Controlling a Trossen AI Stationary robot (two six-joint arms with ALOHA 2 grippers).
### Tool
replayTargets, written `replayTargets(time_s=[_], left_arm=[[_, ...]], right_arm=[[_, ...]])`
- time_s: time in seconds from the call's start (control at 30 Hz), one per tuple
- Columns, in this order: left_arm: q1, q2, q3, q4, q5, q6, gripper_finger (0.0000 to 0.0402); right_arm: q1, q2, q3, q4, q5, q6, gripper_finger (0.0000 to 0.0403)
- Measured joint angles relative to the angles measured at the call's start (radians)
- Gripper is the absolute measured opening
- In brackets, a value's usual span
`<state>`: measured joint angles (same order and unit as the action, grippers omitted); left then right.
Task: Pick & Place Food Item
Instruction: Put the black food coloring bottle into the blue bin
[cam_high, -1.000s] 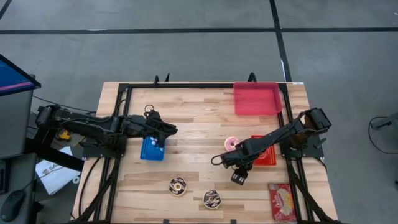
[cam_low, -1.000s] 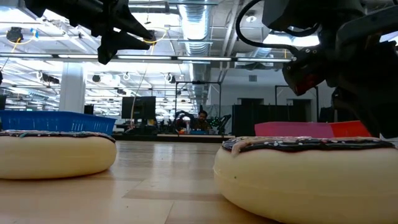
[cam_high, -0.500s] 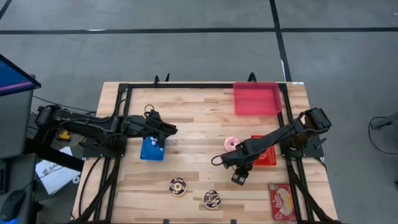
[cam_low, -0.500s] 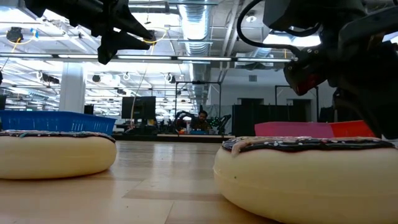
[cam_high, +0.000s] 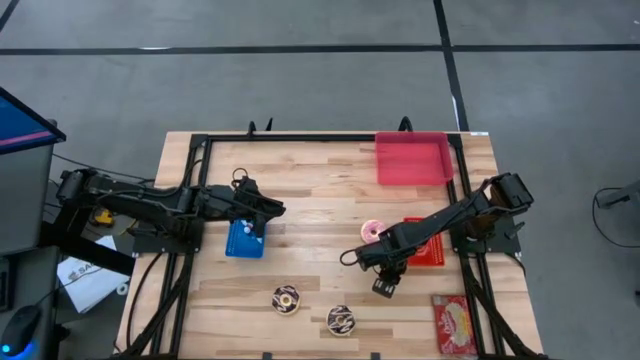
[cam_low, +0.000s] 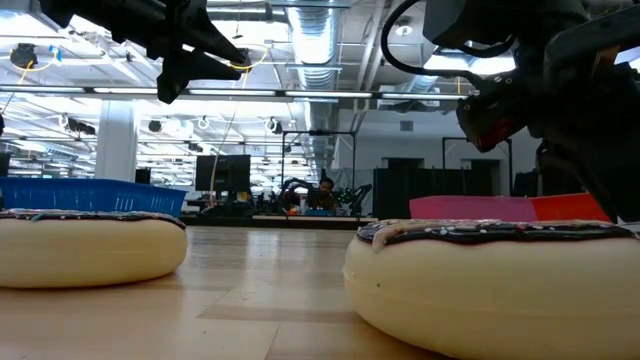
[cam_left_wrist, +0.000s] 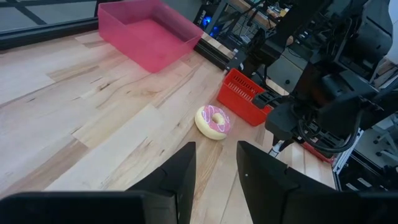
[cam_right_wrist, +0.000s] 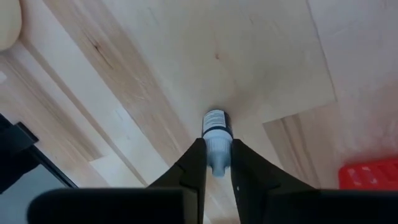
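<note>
Two arms on my board, listed with the table stock.

1. Right gripper (cam_right_wrist: 217, 144): low over bare wood toward the table's front, just beside the red basket (cam_high: 428, 249). I see its fingers (cam_right_wrist: 194, 163) pressed together on a small bottle (cam_right_wrist: 216, 124), one finger on either side, with the labelled end poking out past the tips.
2. Left gripper (cam_high: 268, 210): hangs above the far edge of the blue basket (cam_high: 244, 240) on the table's left half. My wrist view shows its fingers (cam_left_wrist: 182, 171) a little apart with nothing between them.
3. Pink-iced doughnut (cam_high: 372, 231): flat on the wood at mid-table, near the red basket's left side and just behind the right arm's wrist.
4. First chocolate doughnut (cam_high: 287, 298): flat near the front edge, well clear of both grippers.
5. Second chocolate doughnut (cam_high: 341, 320): to the right of the first and a little nearer the front, apart from it.
6. Pink tray (cam_high: 412, 159): at the back right corner, and I see nothing in it.
7. Red snack packet (cam_high: 455, 325): lying flat at the front right corner.
</note>
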<state>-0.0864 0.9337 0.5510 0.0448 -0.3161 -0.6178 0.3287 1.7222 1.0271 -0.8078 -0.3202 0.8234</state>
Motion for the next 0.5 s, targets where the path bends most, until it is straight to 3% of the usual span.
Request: replayTargets(time_s=[0.27,0.5], left_arm=[[0.000,0.000,0.000,0.000,0.047,0.001,0.0113],[-0.020,-0.018,0.000,-0.001,0.088,0.000,0.0113]], right_arm=[[-0.045,-0.018,-0.001,0.057,0.056,0.031,0.0045],[-0.133,-0.112,-0.001,0.142,0.123,0.064,0.0041]])
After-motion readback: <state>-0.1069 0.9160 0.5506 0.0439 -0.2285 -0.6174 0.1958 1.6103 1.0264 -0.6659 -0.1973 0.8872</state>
